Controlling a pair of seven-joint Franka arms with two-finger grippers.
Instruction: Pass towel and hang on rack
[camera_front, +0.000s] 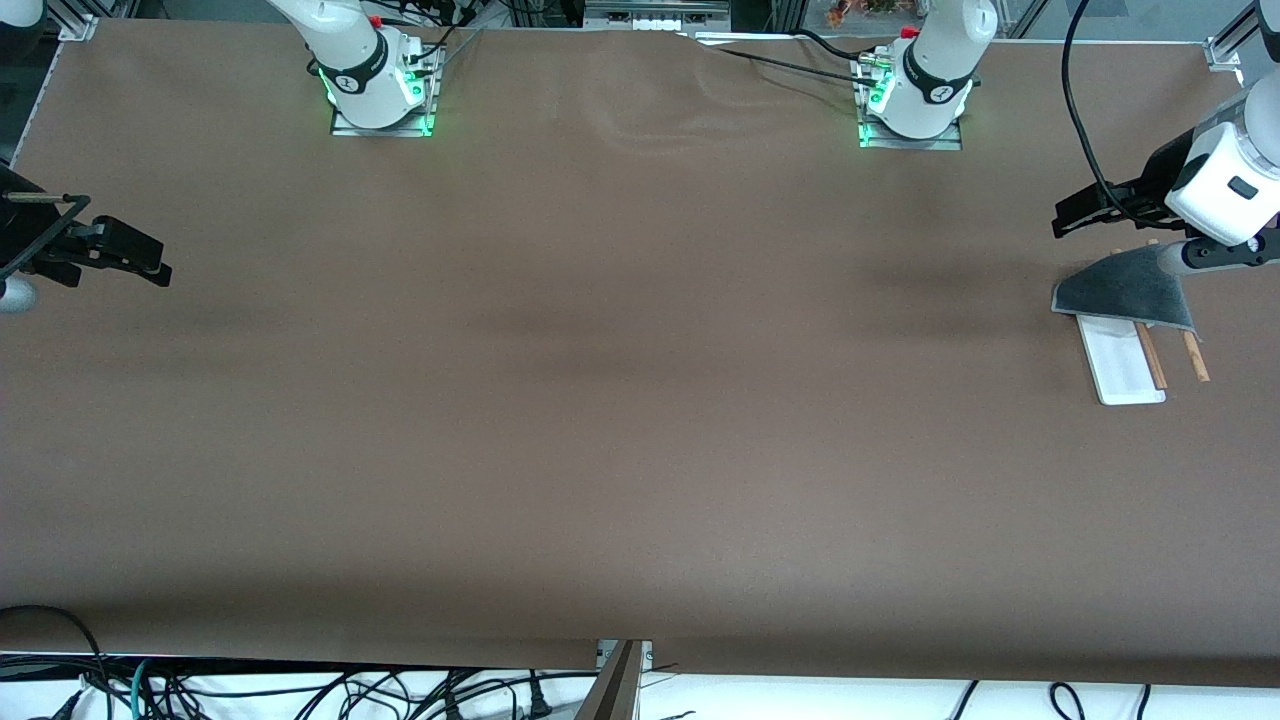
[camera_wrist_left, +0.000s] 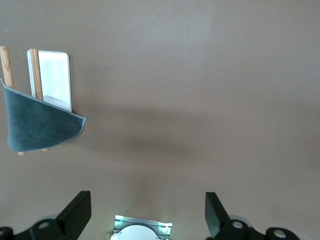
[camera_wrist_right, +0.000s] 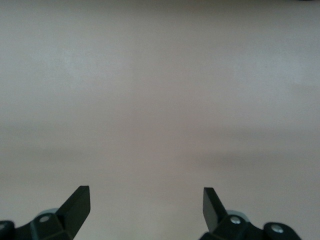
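So the towel (camera_front: 1130, 288) is draped grey side up over the rack (camera_front: 1128, 362) at my left arm's end of the counter (camera_front: 600, 400). My left gripper (camera_wrist_left: 148, 212) hangs spread wide above it, right gripper (camera_wrist_right: 146, 206) waits wide open too, no writing to read anywhere

The towel (camera_front: 1128, 288) drapes over the rack (camera_front: 1125, 362) at the left arm's end of the table (camera_front: 600, 400), apparently across both rods, its base showing nearer the front camera.

dk grey towel (camera_front: 1128, 290), white/brown rack (camera_front: 1125, 365)
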